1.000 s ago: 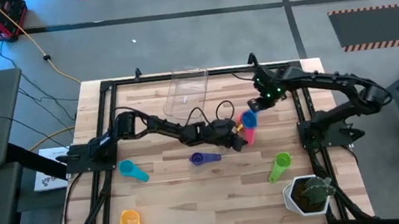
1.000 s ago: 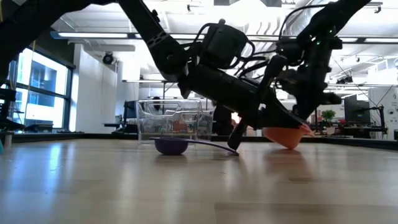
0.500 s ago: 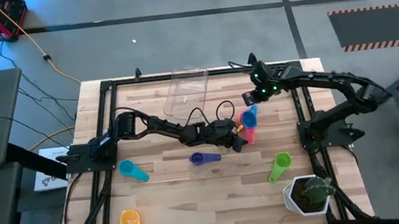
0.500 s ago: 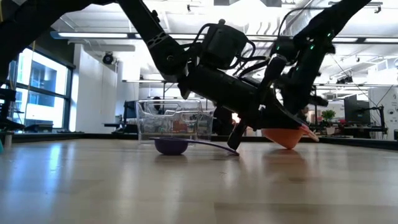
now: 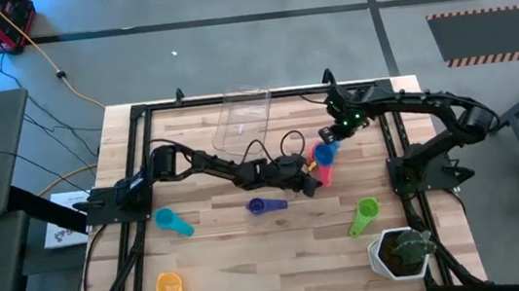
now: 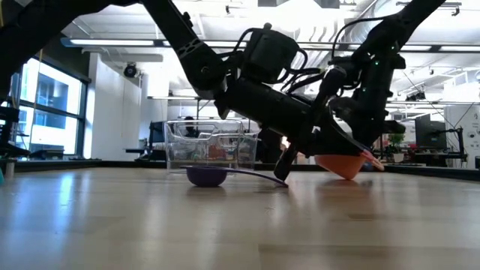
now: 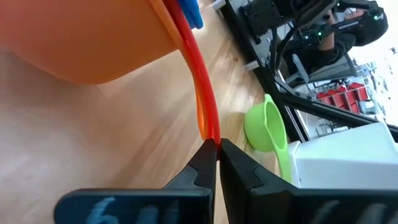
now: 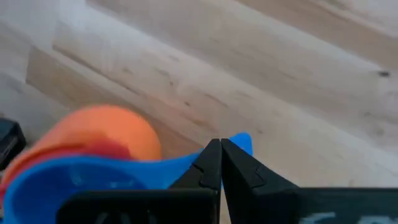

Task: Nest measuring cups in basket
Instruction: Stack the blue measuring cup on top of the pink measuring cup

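Note:
The pink cup (image 5: 320, 166), orange-looking in the wrist views, sits at mid-table with the blue cup (image 5: 325, 153) lying in it. My left gripper (image 5: 311, 181) is shut on the pink cup's handle. From the far right, my right gripper (image 5: 329, 137) is shut on the blue cup's handle. The purple cup (image 5: 259, 205), teal cup (image 5: 172, 221), yellow-orange cup (image 5: 170, 288) and green cup (image 5: 364, 215) lie on the table by their bowls. The clear basket (image 5: 241, 116) stands at the far edge. My left gripper pinches the pink cup's thin flat handle (image 7: 210, 127) between its two fingertips, near the handle's free end. The fingers slant down from the table's left and lie along the handle. The cup (image 6: 341, 163) is tilted, its bowl low over the wood. My right gripper pinches the free end of the blue cup's handle (image 8: 241, 143) between its fingertips, coming steeply from above. The blue bowl (image 8: 81, 180) lies inside the pink cup.
A white pot with a green plant (image 5: 401, 252) stands at the near right corner, beside the green cup. The black frame rails (image 5: 399, 149) run along the table's sides. Bare wood lies between the purple cup and the near edge.
My right arm has swayed a little above the blue cup, toward the table's left edge and back. Both cups and my left gripper have kept their places.

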